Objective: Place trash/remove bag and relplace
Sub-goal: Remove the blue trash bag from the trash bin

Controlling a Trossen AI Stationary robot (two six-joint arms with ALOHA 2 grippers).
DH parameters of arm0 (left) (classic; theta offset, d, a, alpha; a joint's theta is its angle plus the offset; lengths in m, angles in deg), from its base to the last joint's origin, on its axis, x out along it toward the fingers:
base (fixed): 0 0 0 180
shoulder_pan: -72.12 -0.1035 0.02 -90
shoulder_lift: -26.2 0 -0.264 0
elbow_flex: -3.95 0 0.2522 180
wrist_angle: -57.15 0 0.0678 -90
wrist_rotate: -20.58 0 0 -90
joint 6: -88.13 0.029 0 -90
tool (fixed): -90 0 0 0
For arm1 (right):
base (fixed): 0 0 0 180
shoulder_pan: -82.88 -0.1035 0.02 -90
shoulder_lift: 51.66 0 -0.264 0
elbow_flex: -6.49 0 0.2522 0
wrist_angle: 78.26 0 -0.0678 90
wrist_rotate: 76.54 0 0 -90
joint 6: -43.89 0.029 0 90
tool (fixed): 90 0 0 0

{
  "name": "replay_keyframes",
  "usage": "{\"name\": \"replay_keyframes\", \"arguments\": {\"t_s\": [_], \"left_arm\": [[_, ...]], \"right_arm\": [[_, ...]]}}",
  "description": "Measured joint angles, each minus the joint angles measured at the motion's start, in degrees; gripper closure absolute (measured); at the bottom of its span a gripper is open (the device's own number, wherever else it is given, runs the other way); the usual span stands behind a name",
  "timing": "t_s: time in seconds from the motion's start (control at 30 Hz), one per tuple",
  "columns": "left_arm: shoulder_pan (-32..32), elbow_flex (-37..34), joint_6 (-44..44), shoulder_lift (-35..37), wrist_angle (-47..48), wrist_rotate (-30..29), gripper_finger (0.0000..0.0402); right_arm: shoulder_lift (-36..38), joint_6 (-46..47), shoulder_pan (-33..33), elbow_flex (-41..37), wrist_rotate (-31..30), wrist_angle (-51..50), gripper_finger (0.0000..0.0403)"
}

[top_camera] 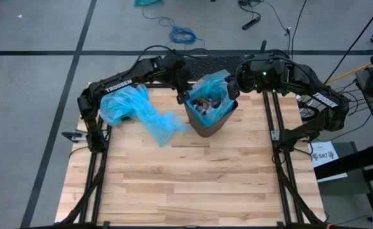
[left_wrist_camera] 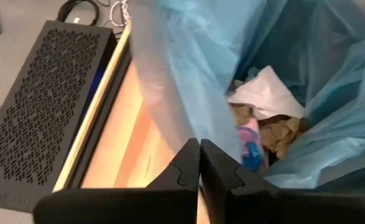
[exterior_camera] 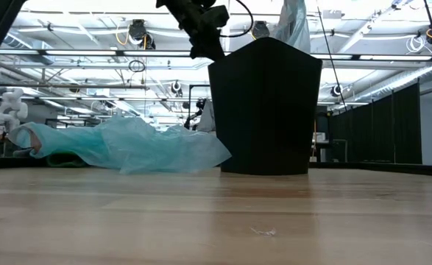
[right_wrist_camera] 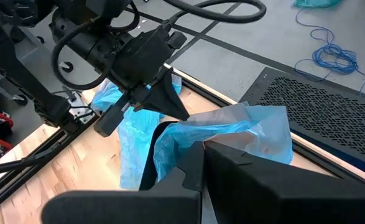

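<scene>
Farthest left on the desk lies a spare blue bag, slack and flat, its long axis running from the left arm's base toward the bin, with its loose tail ending just beside the bin's lower left corner. Next comes the left claw, which sits at the bin's left rim; its fingers are pressed together, and in the left wrist view the claw meets the edge of the bag liner there, so it looks pinched on that film, though the pinch point itself is hidden behind the fingers. The black bin stands upright near the far middle of the desk, lined with the blue bag whose top stands up above the rim. The trash lies inside it, low in the liner: a white paper wad, brown crumpled scraps and a pink-and-blue bit below the left claw's tips. On the far right, the right claw is held well above the bin's opposite rim, fingers also closed, with the liner's raised flap just ahead of them; whether it grips the film I cannot tell. The relation that matters is that the two claws are on opposite sides of the bin, the right one higher, so the liner, as I judge it, would have to come straight up between them.
</scene>
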Motion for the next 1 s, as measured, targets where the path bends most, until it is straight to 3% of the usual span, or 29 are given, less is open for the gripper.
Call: {"name": "replay_keyframes", "arguments": {"t_s": [0.17,0.33,0.47,0.63,0.83,1.0], "left_arm": [[0.5,0.0,0.0,0.6,-0.2,0.0,0.0397],[0.5,0.0,-0.3,0.6,-0.4,-5.4,0.0387],[0.5,0.0,-0.4,0.6,-1.3,-5.4,0.0377],[-0.1,0.0,-0.8,0.6,-2.1,-1.9,0.0342],[-1.9,0.0,-3.4,0.6,-2.1,-2.3,0.0283],[-4.6,0.0,-6.5,-0.6,-2.1,0.5,0.0271]], "right_arm": [[0.0,-0.1,0.0,0.0,0.0,-0.4,0.0403],[0.0,-0.4,0.0,0.0,0.0,-0.8,0.0403],[0.0,-0.4,0.0,0.0,0.0,-0.9,0.0403],[0.0,-0.4,0.0,0.0,0.0,-0.9,0.0403],[0.0,-0.4,0.0,0.0,0.0,-0.9,0.0403],[0.0,-0.4,0.0,0.0,0.0,-0.9,0.0403]]}}
